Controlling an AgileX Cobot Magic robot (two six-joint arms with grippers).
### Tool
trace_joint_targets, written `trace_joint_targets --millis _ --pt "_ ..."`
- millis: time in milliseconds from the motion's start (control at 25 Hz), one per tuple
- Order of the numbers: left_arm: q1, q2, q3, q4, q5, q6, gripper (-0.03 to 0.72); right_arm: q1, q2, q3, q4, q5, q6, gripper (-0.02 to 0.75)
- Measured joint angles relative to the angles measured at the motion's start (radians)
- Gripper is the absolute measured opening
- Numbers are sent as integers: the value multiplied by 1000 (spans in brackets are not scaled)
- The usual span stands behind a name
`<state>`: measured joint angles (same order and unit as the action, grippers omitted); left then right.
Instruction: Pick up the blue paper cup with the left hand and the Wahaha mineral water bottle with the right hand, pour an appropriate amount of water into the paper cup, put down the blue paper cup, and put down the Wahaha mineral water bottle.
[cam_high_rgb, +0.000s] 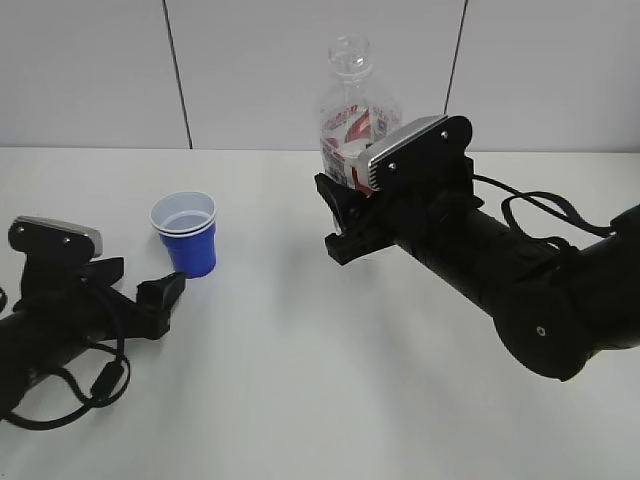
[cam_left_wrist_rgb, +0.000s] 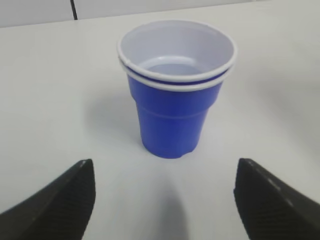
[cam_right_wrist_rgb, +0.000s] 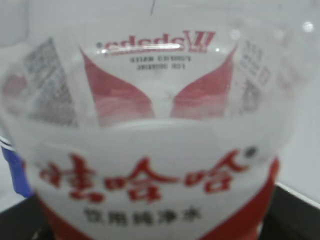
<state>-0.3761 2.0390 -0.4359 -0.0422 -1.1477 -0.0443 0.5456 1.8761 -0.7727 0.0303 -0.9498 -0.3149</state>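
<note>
Step in hand: putting down the bottle.

The blue paper cup (cam_high_rgb: 185, 232) stands upright on the tabletop (cam_high_rgb: 300, 400), left of centre. It appears to hold a little liquid already. The left hand (cam_left_wrist_rgb: 162, 197) sits just short of the cup, fingers (cam_left_wrist_rgb: 60, 200) spread wide and empty, with the cup centred in the gap ahead.

The Wahaha mineral water bottle (cam_high_rgb: 352, 120) is upright at the right hand, uncapped. The right hand (cam_high_rgb: 345, 215) is up against its label. The bottle fills the wrist view, so I cannot tell whether the fingers are actually clamped on it.

Next, in my judgement: draw the left hand back, away from the cup. Put the bottle down on the table and let go of it.
</note>
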Motion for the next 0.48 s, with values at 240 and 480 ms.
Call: trace_joint_targets --millis 240,480 --pt "-22 -200 159 -1 0 0 659 0 0 -69 76 25 0 496" --pt "-60 -378 226 -1 2 0 658 0 77 -164 135 36 0 496"
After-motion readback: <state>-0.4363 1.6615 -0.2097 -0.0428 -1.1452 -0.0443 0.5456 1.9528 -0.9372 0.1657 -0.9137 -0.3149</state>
